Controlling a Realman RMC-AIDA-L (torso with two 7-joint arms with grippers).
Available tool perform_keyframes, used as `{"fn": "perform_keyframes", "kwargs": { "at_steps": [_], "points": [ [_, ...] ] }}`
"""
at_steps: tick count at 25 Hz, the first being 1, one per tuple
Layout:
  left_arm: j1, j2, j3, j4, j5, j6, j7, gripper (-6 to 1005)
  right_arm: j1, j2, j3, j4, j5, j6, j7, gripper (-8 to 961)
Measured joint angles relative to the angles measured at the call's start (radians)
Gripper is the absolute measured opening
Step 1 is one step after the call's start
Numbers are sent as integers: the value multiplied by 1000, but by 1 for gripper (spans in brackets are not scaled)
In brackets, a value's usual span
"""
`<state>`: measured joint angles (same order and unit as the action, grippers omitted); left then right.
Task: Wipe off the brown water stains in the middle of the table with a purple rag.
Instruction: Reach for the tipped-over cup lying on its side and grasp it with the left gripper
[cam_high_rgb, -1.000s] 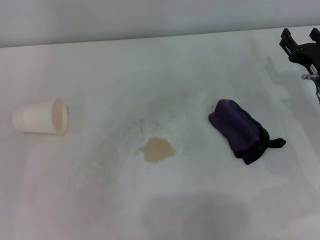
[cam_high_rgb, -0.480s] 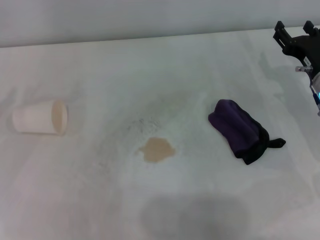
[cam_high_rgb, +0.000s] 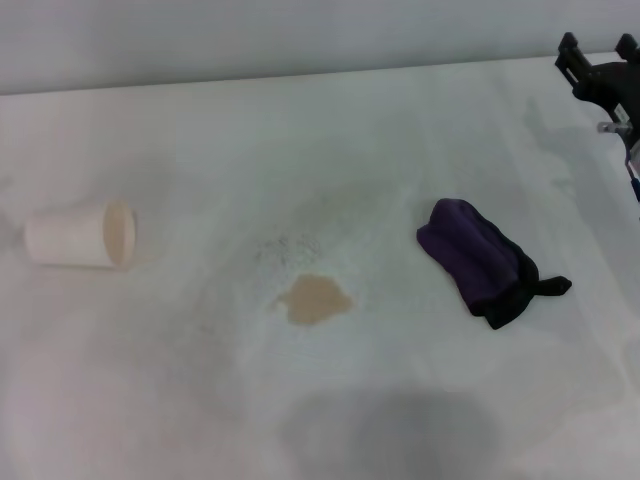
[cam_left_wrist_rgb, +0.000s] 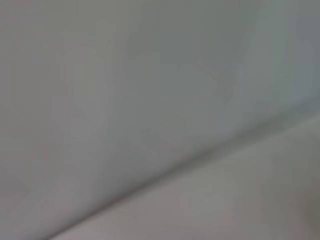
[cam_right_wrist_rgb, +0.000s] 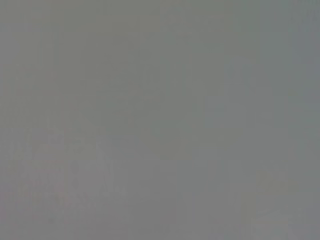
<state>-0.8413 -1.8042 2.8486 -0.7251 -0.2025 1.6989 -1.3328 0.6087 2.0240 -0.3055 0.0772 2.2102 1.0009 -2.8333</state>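
The brown water stains (cam_high_rgb: 314, 299) are seen near the middle of the white bench (cam_high_rgb: 200, 400), as one small pale tan blotch, with a faint grey speckled smudge (cam_high_rgb: 287, 250) just beyond it. The purple rag (cam_high_rgb: 480, 262) lies bunched on the bench to the right of the stains, apart from them and untouched, its black edging and short black tail turned toward the right edge. A white cup (cam_high_rgb: 80, 235) is found on its side well to the left, its mouth turned toward the stains.

The right gripper (cam_high_rgb: 598, 48) is held at the far right corner of the head view, above the bench and well apart from the rag; its two black fingers (cam_high_rgb: 567, 50) are spread, with nothing between them. The left gripper is not shown in any view. The left wrist view takes in only what may be a pale bench surface and its edge; the right wrist view gives a plain grey field in which nothing can be made out.
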Motion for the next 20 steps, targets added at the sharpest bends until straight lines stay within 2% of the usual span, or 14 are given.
{"fn": "perform_keyframes", "kwargs": {
  "at_steps": [3, 5, 7, 10, 11, 12, 16, 17, 20],
  "points": [
    [-74, 7, 1, -27, 193, 48, 119, 876, 5, -1, 20, -1, 0, -1, 0, 809],
    [-108, 9, 1, -29, 275, 52, 162, 876, 11, -1, 20, -6, 0, -3, 0, 809],
    [-121, 9, 1, -28, 299, 52, 174, 876, 15, 0, 23, -11, 0, -5, 0, 809],
    [-205, 2, 1, -8, 489, 41, 218, 876, 16, -1, 47, -11, 0, -6, 14, 809],
    [-205, 2, 1, -8, 489, 41, 218, 875, 16, -1, 61, -11, 0, -7, 23, 809],
    [-250, -11, 1, -6, 598, 19, 221, 875, 16, -2, 67, -11, 0, -7, 29, 809],
    [-309, -40, 2, -5, 705, -41, 223, 875, 21, -4, 95, -15, 0, -7, 50, 808],
    [-309, -40, 2, -5, 705, -41, 223, 875, 22, -4, 103, -16, 0, -7, 50, 808],
    [-361, -90, 2, 0, 766, -133, 256, 875, 27, -4, 113, -16, 0, -9, 51, 808]
  ]
}}
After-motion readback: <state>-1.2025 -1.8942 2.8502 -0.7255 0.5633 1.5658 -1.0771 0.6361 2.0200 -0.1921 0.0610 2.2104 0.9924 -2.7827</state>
